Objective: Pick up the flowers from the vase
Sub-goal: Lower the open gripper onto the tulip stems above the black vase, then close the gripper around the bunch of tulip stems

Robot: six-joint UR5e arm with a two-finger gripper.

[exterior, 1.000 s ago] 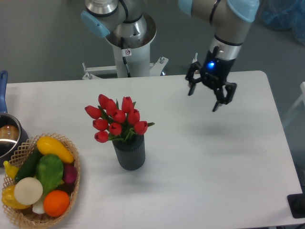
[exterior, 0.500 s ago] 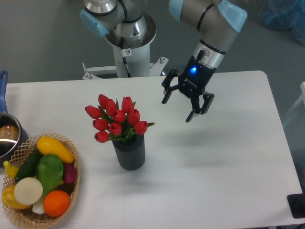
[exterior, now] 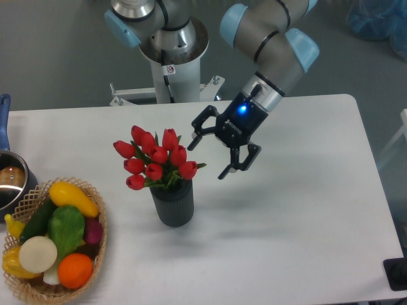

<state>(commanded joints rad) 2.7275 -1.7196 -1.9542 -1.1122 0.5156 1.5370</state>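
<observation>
- My black 2-finger gripper hangs above the white table with its fingers spread wide apart and nothing between them.
- It is tilted, fingertips aimed down and to the left in the camera view, just beside the right edge of the bunch of red tulip buds with green leaves, not touching it.
- 1 finger reaches toward the top of the bunch; the other finger sits lower and farther right.
- A blue light glows on my wrist behind the gripper.
- The tulips stand upright in the small dark grey ribbed cylindrical vase, which rests on the table left of centre.
- A wicker basket of colourful fruit and vegetables sits at the lower left corner, well apart from the vase.
- A metal pot with a blue handle shows at the left edge.
</observation>
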